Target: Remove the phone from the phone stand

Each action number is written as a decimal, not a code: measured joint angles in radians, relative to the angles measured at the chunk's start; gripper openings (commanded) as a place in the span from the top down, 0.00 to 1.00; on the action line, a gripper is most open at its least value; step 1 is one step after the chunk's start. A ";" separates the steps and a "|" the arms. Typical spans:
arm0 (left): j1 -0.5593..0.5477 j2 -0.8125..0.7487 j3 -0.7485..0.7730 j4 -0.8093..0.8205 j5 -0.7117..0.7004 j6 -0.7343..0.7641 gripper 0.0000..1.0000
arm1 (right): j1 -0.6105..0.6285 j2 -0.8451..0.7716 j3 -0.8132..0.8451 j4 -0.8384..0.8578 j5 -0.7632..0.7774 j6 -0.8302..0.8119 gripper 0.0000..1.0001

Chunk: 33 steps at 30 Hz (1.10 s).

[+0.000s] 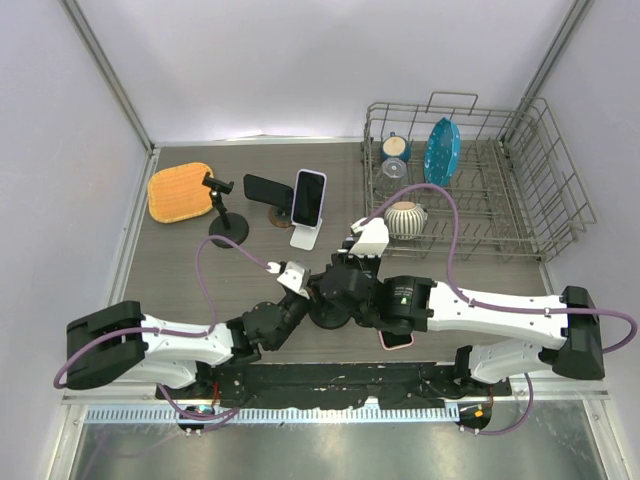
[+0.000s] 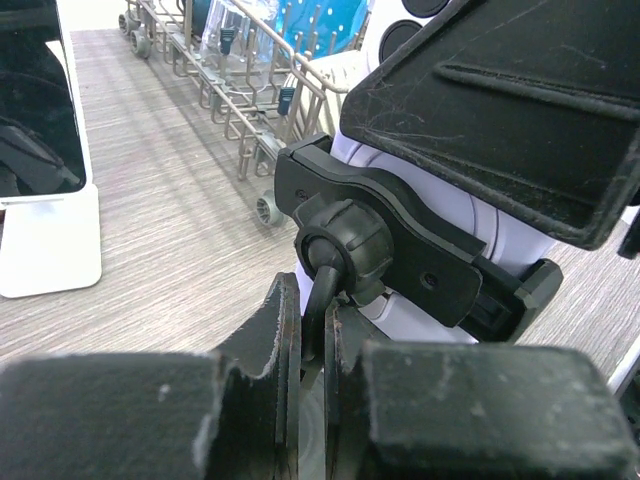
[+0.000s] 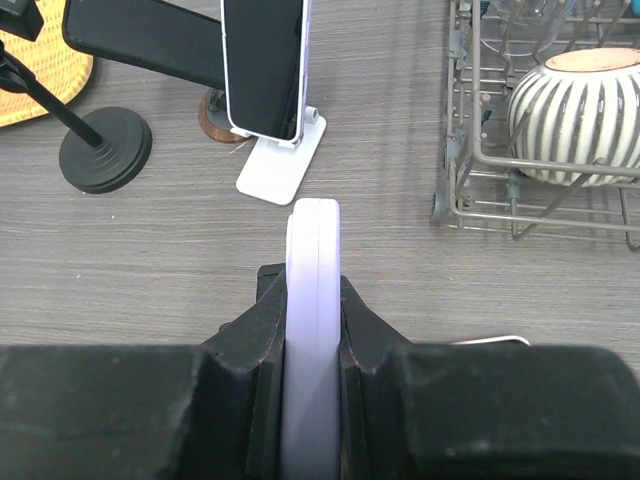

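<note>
A black phone stand with a round base [image 1: 330, 316] stands in the middle, between my two arms. My left gripper [image 1: 316, 291] is shut on the stand's thin stem, just below its ball joint [image 2: 342, 245]; the fingers [image 2: 283, 330] pinch the stem. The stand's black clamp [image 2: 420, 255] lies against the white phone [image 2: 460, 210]. My right gripper [image 1: 346, 268] is shut on that phone, seen edge-on [image 3: 313, 230] between its fingers [image 3: 262, 325]. In the top view the phone is hidden under the grippers.
At the back stand a white stand with a phone [image 1: 308, 200], a wooden stand with a black phone [image 1: 267, 189], an empty black stand [image 1: 226, 222] and an orange mat [image 1: 180, 192]. A wire dish rack [image 1: 520, 215] holds a striped bowl [image 1: 405, 218]. A pink phone [image 1: 397, 341] lies under my right arm.
</note>
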 measured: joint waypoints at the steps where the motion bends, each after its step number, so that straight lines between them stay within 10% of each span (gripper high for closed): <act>1: -0.003 0.001 0.000 0.001 -0.006 -0.001 1.00 | 0.001 0.003 0.002 -0.007 0.003 0.010 0.99; 20: -0.014 -0.035 -0.032 0.042 -0.145 -0.049 1.00 | -0.053 0.032 0.008 -0.349 0.203 0.126 0.99; 33: 0.062 -0.022 0.031 -0.056 -0.111 0.051 1.00 | -0.053 -0.322 -0.236 0.075 0.086 -0.188 0.99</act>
